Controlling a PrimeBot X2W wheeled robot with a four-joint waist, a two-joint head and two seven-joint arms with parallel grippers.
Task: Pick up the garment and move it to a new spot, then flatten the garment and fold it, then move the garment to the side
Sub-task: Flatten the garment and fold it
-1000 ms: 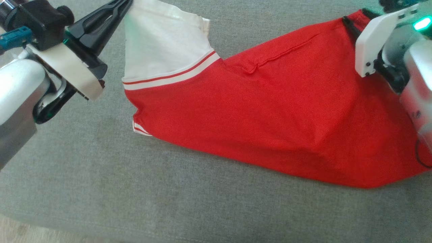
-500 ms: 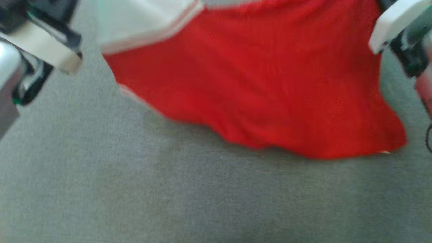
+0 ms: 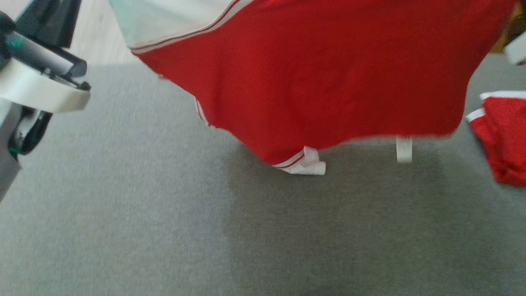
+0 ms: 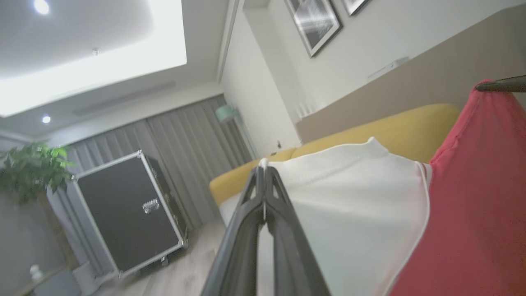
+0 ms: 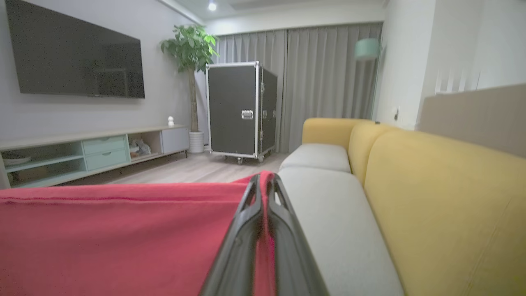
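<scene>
Left gripper is clamped on the white upper edge of the garment, with cloth between its closed fingers. The right gripper is likewise pinched on a red edge. Stretched between the two, the garment hangs spread above the grey cushion. Its lowest part, a white-trimmed cuff, is close to the cushion — whether it touches I cannot tell. Another red piece of clothing lies at the cushion's right side.
</scene>
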